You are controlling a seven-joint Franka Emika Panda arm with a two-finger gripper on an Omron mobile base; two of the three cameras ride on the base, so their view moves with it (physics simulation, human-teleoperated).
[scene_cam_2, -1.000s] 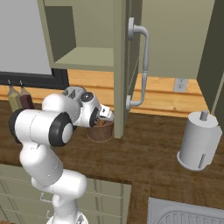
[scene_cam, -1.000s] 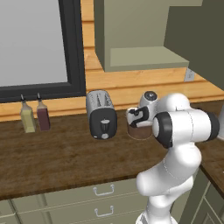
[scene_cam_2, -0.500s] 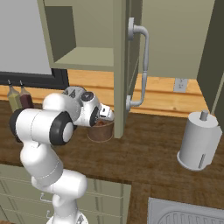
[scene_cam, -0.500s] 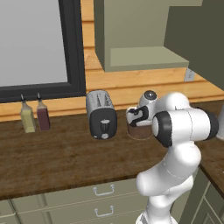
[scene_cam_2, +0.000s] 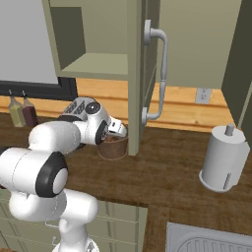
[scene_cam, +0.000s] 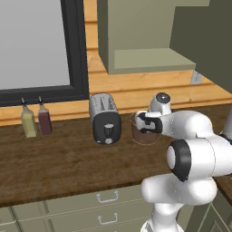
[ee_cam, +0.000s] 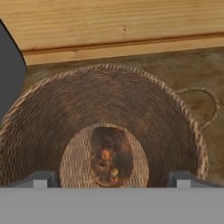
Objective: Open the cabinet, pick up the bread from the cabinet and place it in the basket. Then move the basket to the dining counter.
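Toaster just beside basket

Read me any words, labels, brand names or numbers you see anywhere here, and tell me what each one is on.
None can be read.
Silver toaster: a dark front knob, no lettering.
Two condiment bottles: plain, no visible labels.
White paper towel roll: blank.
Round brown woven basket holding the small brown bread: no tag or print.
Olive-green cabinet door: bare.
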